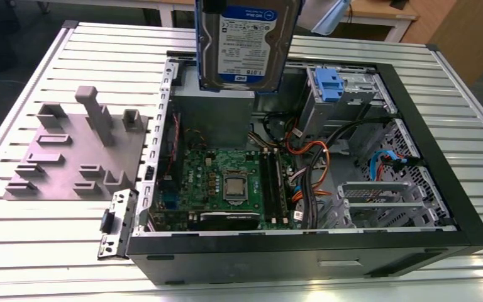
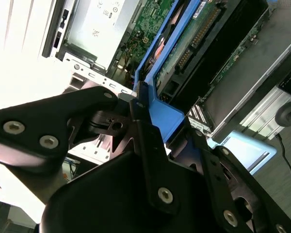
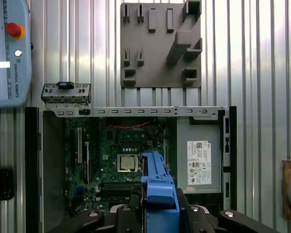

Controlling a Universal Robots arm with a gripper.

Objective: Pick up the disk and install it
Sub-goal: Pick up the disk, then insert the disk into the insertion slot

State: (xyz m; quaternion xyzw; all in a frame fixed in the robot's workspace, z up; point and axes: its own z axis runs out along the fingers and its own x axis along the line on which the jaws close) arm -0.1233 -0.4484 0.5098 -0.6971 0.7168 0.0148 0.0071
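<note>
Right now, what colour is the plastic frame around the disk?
Blue. The frame on the disk shows best in the second wrist view.

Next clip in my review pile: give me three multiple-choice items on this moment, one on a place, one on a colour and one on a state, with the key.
1. Where is the disk relative to the computer case?
A. Seated inside it
B. Held up above it
C. Lying beside it

2. What colour is the bracket along the disk's edges?
A. Red
B. Grey
C. Blue

3. What state is the gripper in?
A. Shut on the disk's bracket
B. Open, away from the disk
C. Open around the case wall

Key:
1 B, the exterior view shows the disk hanging over the open case.
2 C, the bracket is blue in both wrist views.
3 A, both wrist views show the gripper clamped on the bracket.
</note>
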